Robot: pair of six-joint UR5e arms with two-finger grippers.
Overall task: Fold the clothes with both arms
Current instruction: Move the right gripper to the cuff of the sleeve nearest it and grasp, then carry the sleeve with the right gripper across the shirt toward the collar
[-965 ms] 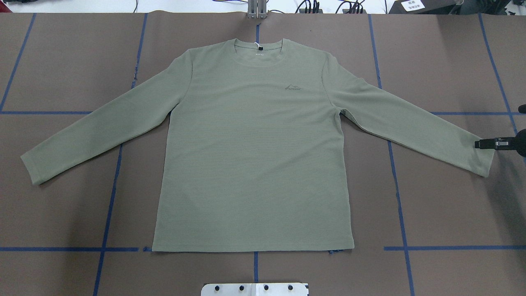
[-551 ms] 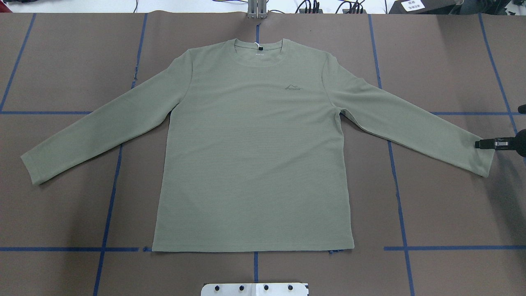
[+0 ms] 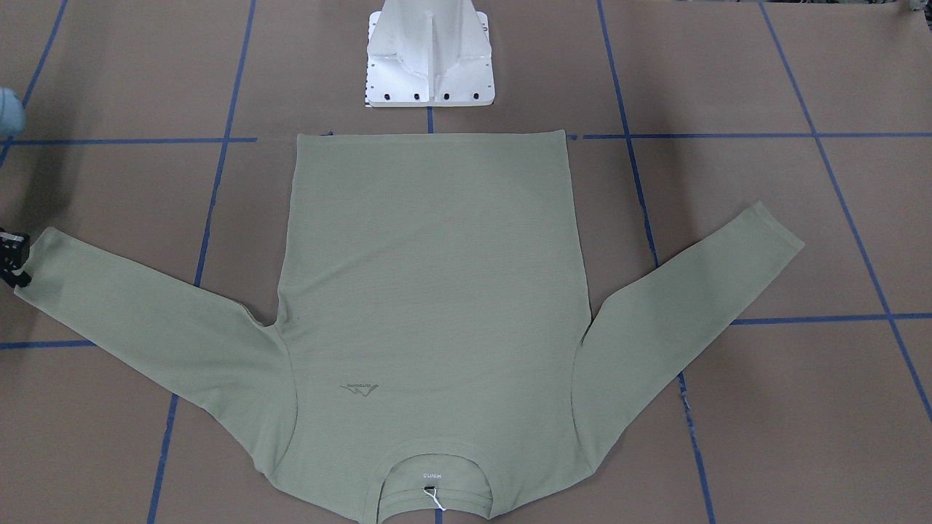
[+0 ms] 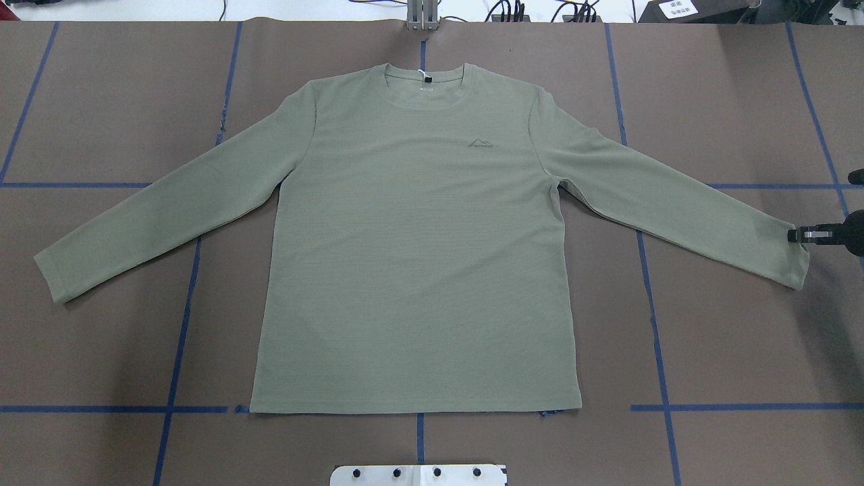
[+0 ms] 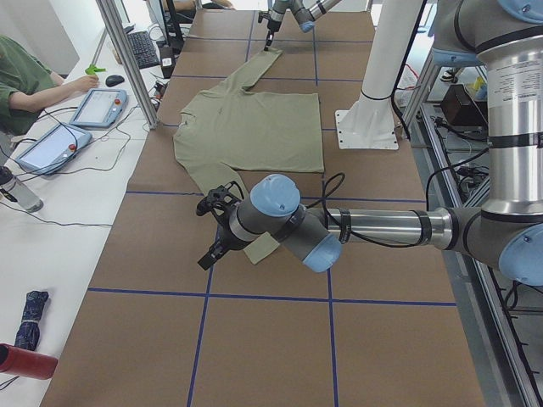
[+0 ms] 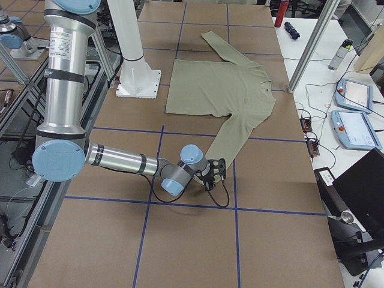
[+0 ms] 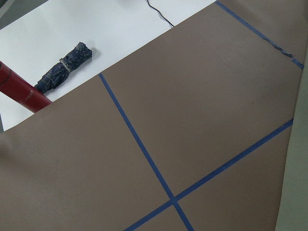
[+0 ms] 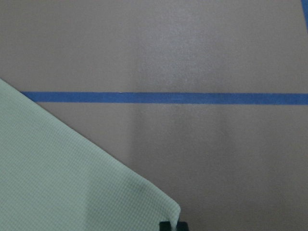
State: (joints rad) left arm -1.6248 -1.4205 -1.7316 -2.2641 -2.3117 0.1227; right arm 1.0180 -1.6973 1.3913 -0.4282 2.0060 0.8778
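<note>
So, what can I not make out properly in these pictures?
Right end effector: overhead view, cut by the frame edge at the shirt cuff; grip unclear.
Left end effector: exterior left view only; open or shut unknown.
Chest logo lettering: too small, overhead.
Left sleeve cuff: exterior left view, partly behind that arm's wrist.

Inside the collar of the shirt (image 3: 437, 255), a printed neck label (image 3: 429, 473) is seen upside down and appears to read "MINISO". A line of lettering is carried under the mountain-shaped chest logo (image 3: 360, 389) but is too small to be read. Print on a white paper sign (image 4: 678, 8) cannot be made out.
</note>
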